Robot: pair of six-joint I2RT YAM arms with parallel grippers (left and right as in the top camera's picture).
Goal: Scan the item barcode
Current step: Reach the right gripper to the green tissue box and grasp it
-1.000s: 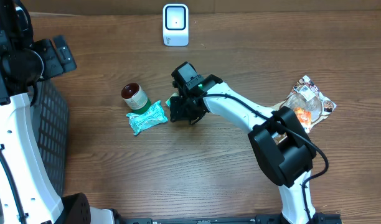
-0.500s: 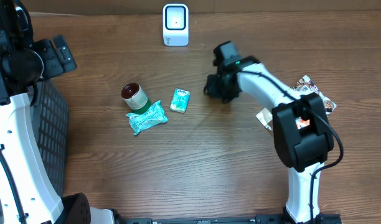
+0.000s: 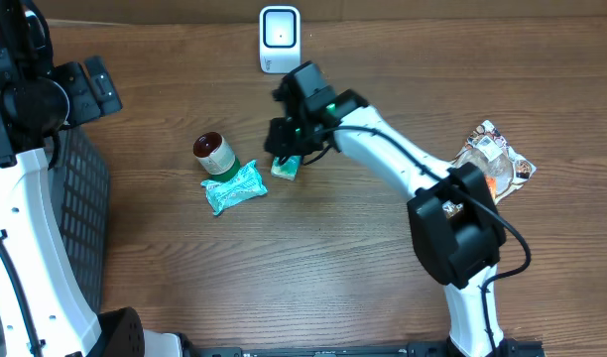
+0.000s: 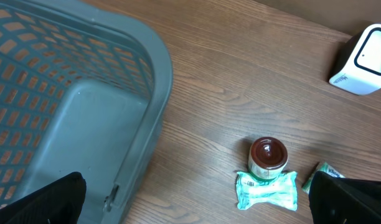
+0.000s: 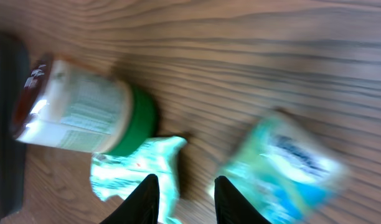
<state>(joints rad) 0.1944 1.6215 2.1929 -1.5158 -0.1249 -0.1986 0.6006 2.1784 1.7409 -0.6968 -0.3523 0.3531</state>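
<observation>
1. At the far left, a grey mesh basket [image 3: 80, 198] stands at the counter's [image 3: 313, 268] edge. In the left wrist view its rim and slotted walls fill the left half of the frame.
2. The left claw [image 3: 90, 87] hangs above the basket's far end, well apart from every item. Its fingers [image 4: 35, 199] sit at the two bottom corners of its own camera view, so it is wide and grips nothing.
3. Right of the basket is a small jar [image 3: 214, 151] with a dark red top, a white label and a green band.
4. A crinkled teal packet [image 3: 234, 186] lies just near of the jar, and its far edge touches the jar's green end.
5. The task's item, a small teal box [image 3: 288, 167], lies flat on the counter just right of the packet. It is near of the scanner and well apart from it.
6. The right claw [image 3: 289, 139] is above the box's far end, with its arm reaching in from the right. I cannot tell whether it touches the box.
7. In the right wrist view its two black fingers [image 5: 147, 199] stand narrowly apart. Nothing is between them, and the packet shows through the gap while the blurred box lies off to the right.
8. The white scanner [image 3: 280, 40] stands upright at the far edge.
9. At the far right lies a clump of clear snack bags [image 3: 494, 164].
</observation>
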